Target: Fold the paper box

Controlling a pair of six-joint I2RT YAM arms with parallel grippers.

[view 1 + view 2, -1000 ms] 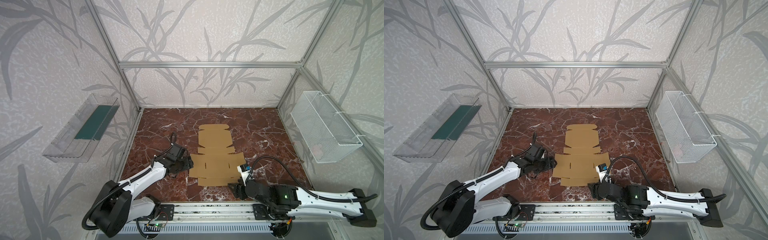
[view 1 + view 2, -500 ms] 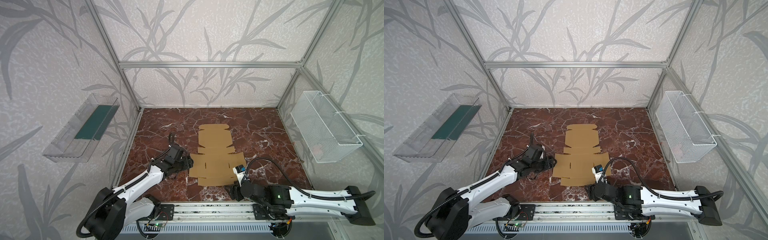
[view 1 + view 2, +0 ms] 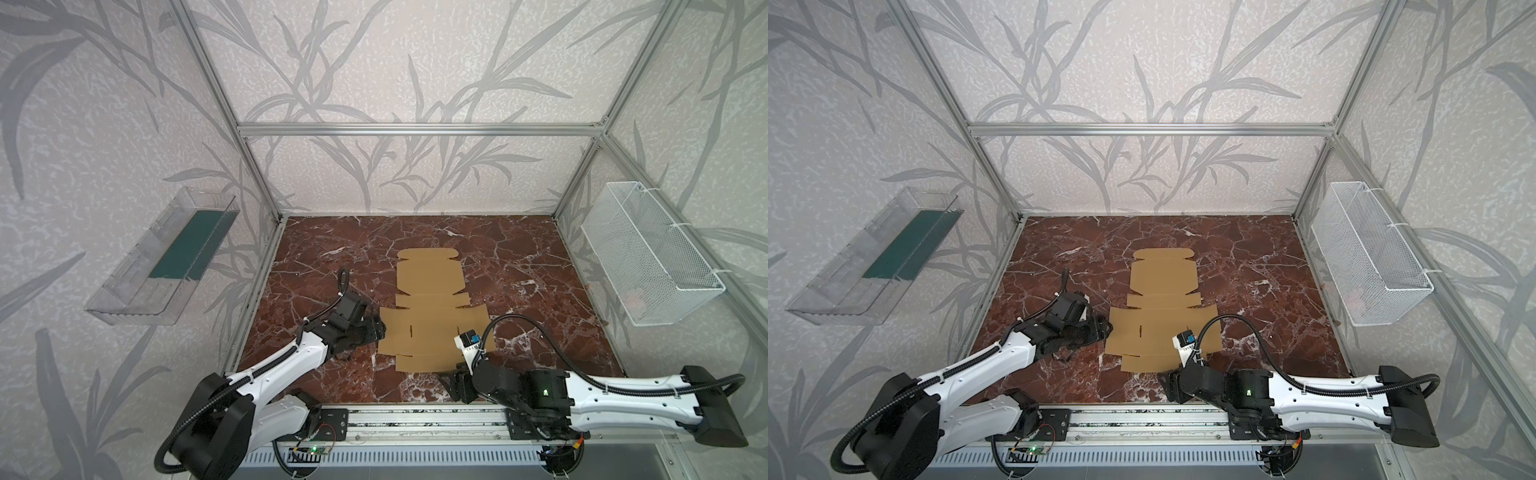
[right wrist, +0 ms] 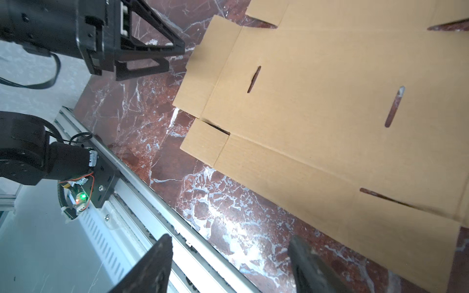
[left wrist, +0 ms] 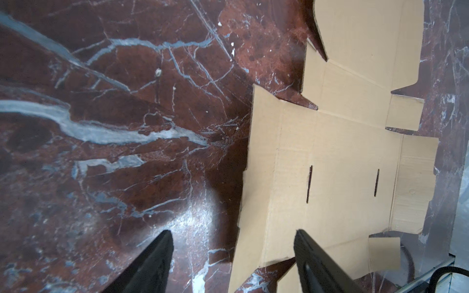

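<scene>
The box [image 3: 432, 332] lies unfolded and flat on the marble [image 3: 332, 257], just beyond the rail [image 3: 415, 419], with every flap down. The left gripper [image 5: 232, 236] sits at the sheet's side edge, farther from the rail than the right one. Its jaws are wide and empty, one finger [image 5: 312, 253] over the side flap and the other over bare marble. The right gripper [image 4: 229, 241] hangs between rail and sheet, also wide open and holding nothing.

Nothing pins the sheet, so a finger nudging an edge may skate it across the slick marble instead of lifting a flap. A pinch off the score line could crease a panel. The right arm's cable [image 3: 519, 320], looping above the sheet, may snag a raised flap.
</scene>
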